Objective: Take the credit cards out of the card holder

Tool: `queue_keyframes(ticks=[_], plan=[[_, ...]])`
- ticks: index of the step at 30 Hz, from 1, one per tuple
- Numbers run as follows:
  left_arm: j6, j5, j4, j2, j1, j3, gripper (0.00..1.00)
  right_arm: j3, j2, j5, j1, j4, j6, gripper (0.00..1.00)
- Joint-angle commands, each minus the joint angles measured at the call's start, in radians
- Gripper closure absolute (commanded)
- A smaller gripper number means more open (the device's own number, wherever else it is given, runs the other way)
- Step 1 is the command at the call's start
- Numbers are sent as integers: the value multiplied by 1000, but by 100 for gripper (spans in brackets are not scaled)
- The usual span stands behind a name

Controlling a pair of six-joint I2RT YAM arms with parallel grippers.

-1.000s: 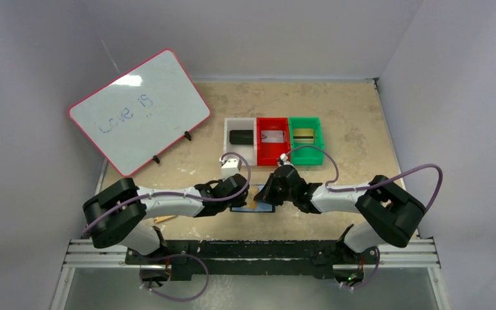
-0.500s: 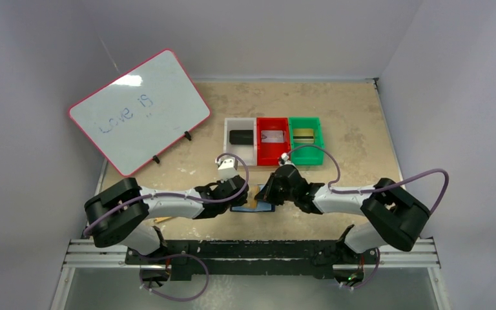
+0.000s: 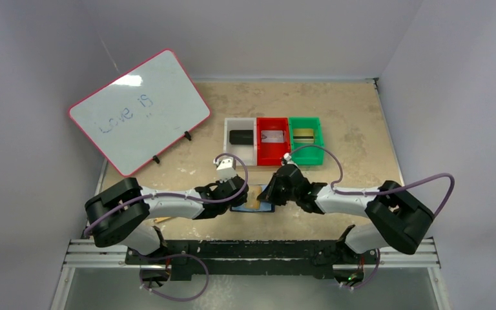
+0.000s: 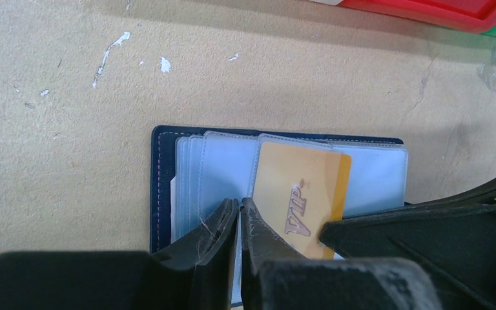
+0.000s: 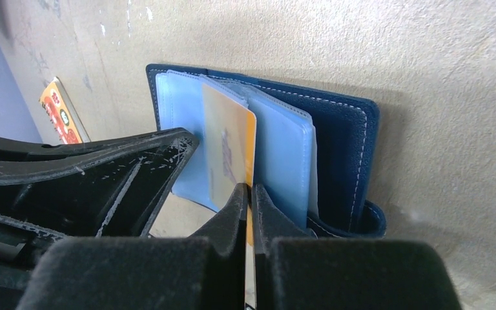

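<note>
Yellow card was clamped in the right claw, left claw pinched the wallet; straight, slow pull was advised

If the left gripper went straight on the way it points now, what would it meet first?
The clear sleeves of the card holder: the left gripper seems to touch their edge, beside the yellow card. Depth is unclear.

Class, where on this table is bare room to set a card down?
Bare tan tabletop lies right of the green plastic bin and behind it. Crowded: around the navy card holder, between the left gripper and the right gripper pinching a yellow plastic card.
</note>
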Motion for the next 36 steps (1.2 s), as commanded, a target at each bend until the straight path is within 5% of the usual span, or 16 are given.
queue_keyframes(ticks=[1, 9, 19, 25, 29, 36], plan=[[26, -50, -193, 38, 8, -45, 92, -16, -33, 50, -11, -97, -15, 100], [40, -37, -183, 11, 9, -34, 93, -79, -122, 42, -28, -51, 2, 97], [72, 1, -167, 7, 7, -27, 94, -67, -12, -8, -34, 113, 41, 82], [66, -8, -187, -19, 8, -25, 93, -91, -27, -2, -44, 158, 62, 100], [63, -28, -213, -66, 6, -6, 92, -99, -35, -19, -48, 166, 44, 100], [58, -42, -233, -88, 6, 22, 90, -106, 12, -111, -49, 264, 10, 81]])
